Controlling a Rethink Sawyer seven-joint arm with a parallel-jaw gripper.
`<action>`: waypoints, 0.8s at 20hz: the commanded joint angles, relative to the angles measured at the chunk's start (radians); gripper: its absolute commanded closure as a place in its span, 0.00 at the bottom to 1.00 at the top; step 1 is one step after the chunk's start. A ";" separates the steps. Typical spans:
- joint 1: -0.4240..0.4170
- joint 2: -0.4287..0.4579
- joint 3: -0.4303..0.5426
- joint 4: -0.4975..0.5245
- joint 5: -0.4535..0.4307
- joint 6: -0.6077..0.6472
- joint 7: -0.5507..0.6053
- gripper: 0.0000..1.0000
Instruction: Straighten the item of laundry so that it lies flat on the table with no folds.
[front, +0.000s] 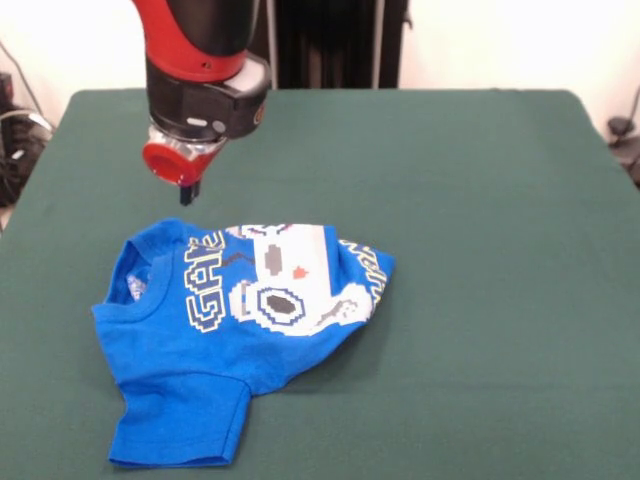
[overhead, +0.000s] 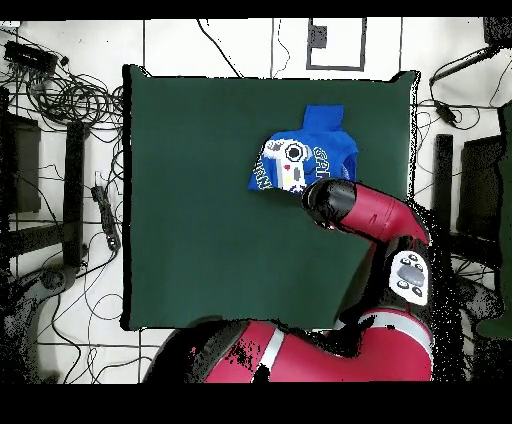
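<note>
The bright blue T-shirt (front: 225, 330) lies crumpled on the dark green table (front: 480, 250), print side up, with its right part folded over and one sleeve pointing toward the near edge. It also shows in the overhead view (overhead: 305, 155) near the table's far right part. My gripper (front: 187, 192) hangs a little above the table just behind the shirt's far left edge, apart from the cloth. Only dark tips show below the red wrist. In the overhead view the arm (overhead: 330, 200) covers the gripper.
The arm (overhead: 390, 225) reaches in over the table's right side in the overhead view. Cables and stands (overhead: 60, 100) lie on the floor around the table (overhead: 200, 200).
</note>
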 joint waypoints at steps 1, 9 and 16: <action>0.036 0.041 0.086 -0.013 -0.002 0.119 -0.034 1.00; 0.031 0.110 0.082 -0.141 0.006 0.165 -0.014 1.00; 0.022 0.154 0.085 -0.231 0.011 0.210 -0.011 1.00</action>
